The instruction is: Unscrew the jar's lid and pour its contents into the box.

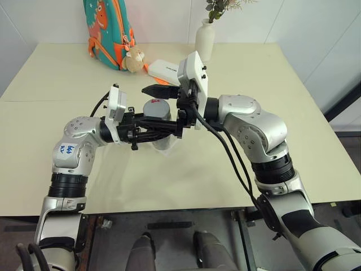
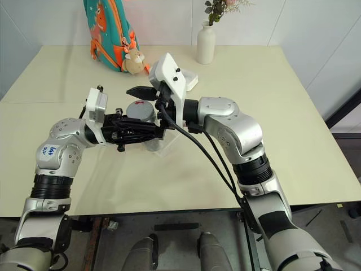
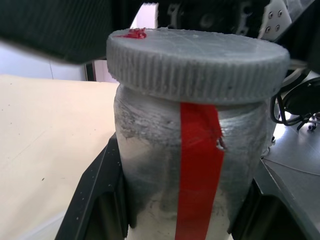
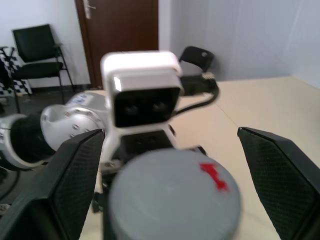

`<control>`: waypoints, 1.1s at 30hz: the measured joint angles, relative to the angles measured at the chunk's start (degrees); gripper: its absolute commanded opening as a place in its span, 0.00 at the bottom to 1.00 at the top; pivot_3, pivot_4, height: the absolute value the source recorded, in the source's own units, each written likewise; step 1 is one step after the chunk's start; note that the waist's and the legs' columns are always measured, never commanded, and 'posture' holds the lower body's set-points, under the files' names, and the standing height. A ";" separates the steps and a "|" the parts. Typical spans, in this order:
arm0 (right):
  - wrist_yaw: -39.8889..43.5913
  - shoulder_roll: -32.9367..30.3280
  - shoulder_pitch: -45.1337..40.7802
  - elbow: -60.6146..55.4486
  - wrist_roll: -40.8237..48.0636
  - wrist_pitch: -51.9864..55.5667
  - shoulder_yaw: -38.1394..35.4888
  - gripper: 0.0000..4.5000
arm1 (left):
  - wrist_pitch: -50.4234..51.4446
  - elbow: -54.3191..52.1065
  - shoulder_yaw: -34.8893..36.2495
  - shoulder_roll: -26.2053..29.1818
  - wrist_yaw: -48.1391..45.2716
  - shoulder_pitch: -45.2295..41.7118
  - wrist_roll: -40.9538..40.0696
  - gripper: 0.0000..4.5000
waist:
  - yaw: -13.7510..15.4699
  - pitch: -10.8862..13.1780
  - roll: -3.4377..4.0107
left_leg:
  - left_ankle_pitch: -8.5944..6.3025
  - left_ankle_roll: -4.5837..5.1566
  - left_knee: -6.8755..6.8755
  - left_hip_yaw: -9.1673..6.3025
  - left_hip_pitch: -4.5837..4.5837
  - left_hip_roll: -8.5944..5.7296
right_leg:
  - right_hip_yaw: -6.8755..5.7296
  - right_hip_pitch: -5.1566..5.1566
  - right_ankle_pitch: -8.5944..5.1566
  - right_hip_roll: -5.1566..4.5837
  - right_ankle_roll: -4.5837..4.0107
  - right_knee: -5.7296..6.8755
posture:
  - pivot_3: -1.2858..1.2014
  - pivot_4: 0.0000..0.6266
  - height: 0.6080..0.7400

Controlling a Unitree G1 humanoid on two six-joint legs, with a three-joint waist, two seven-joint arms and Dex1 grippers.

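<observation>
My left gripper (image 1: 161, 131) is shut on the jar (image 3: 165, 170), a clear-silvery cylinder with a red strip down its side, and holds it upright above the table. The grey ribbed lid (image 3: 197, 57) sits on the jar and carries a small red mark. My right gripper (image 1: 152, 110) reaches in from the right, open wide, one finger (image 4: 65, 180) on each side of the lid without touching it. Under the jar lies the clear box (image 1: 169, 148), mostly hidden by the arms. The contents are hidden inside the jar.
At the back of the cream table (image 1: 282, 101) stand a teal and orange backpack (image 1: 107, 31), a small plush toy (image 1: 134, 59), a white oblong case (image 1: 162, 70) and a white vase (image 1: 205, 39) with flowers. The table's front edge is close to me.
</observation>
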 measured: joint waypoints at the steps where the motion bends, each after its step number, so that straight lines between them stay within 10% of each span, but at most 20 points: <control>1: 0.02 0.00 -0.04 0.32 -0.21 -0.18 -0.01 0.99 | -0.04 0.00 0.00 0.00 0.00 0.00 0.00 0.43 | -0.02 0.00 0.00 | 0.00 0.00 0.00 0.00 0.00 0.00 | 0.00 0.00 0.00 0.00 0.00 0.00 | 0.52 0.24 1.00; 33: 10.99 -6.25 1.14 1.75 6.28 1.21 -4.56 0.99 | 0.09 -1.28 0.25 -0.58 1.18 1.19 0.02 0.43 | -0.03 0.00 0.00 | 0.00 0.00 0.00 0.00 0.02 0.00 | 0.00 0.01 0.00 0.00 0.00 0.00 | 0.52 0.24 1.00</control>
